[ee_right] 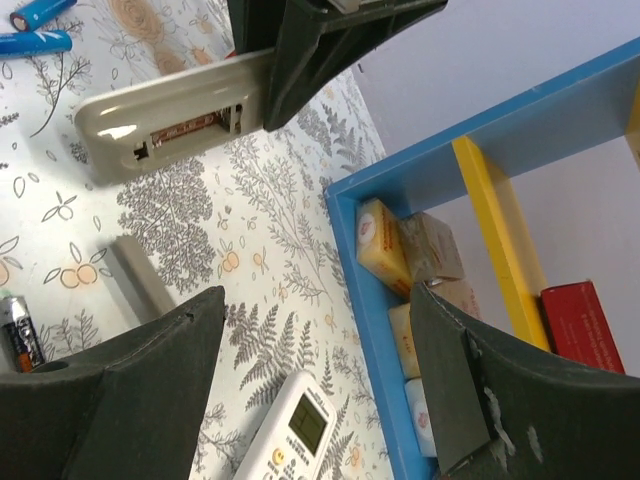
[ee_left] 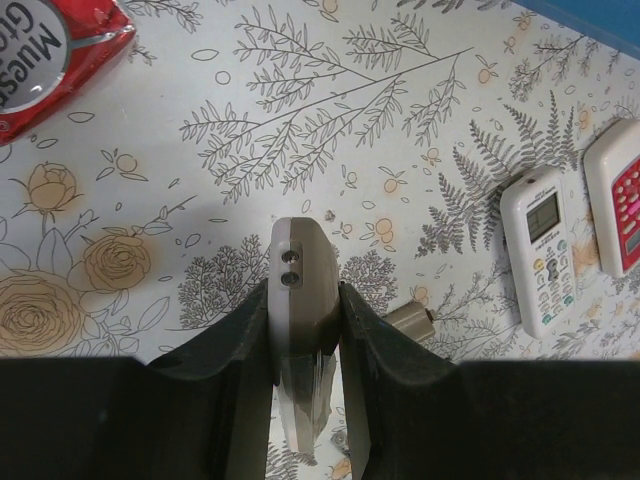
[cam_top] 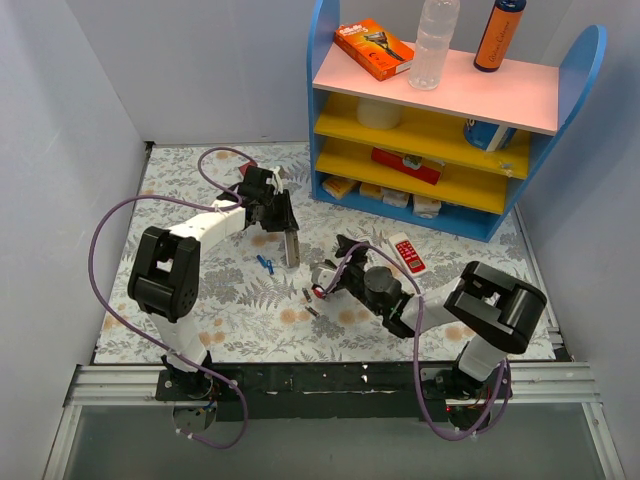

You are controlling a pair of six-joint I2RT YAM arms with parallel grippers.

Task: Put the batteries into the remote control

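Note:
My left gripper (cam_top: 275, 212) (ee_left: 305, 292) is shut on a long beige-grey remote control (cam_top: 290, 246) (ee_left: 300, 275), clamping its sides and holding it off the table. The right wrist view shows the remote control (ee_right: 165, 125) from behind, with its battery bay open and a spring inside. Two small dark batteries (cam_top: 308, 296) lie on the cloth just ahead of my right gripper (cam_top: 335, 262) (ee_right: 318, 295), which is open with nothing between its fingers. One dark battery (ee_right: 20, 338) shows at the left edge. The other battery lies loose nearby.
A white remote with a greenish screen (ee_left: 540, 250) (ee_right: 290, 430) and a red-faced remote (cam_top: 410, 255) (ee_left: 620, 195) lie near the blue shelf unit (cam_top: 450, 210) (ee_right: 375, 300). Small blue pieces (cam_top: 265, 263) (ee_right: 30, 42) lie left of the batteries. A red packet (ee_left: 50, 50) is at the far side.

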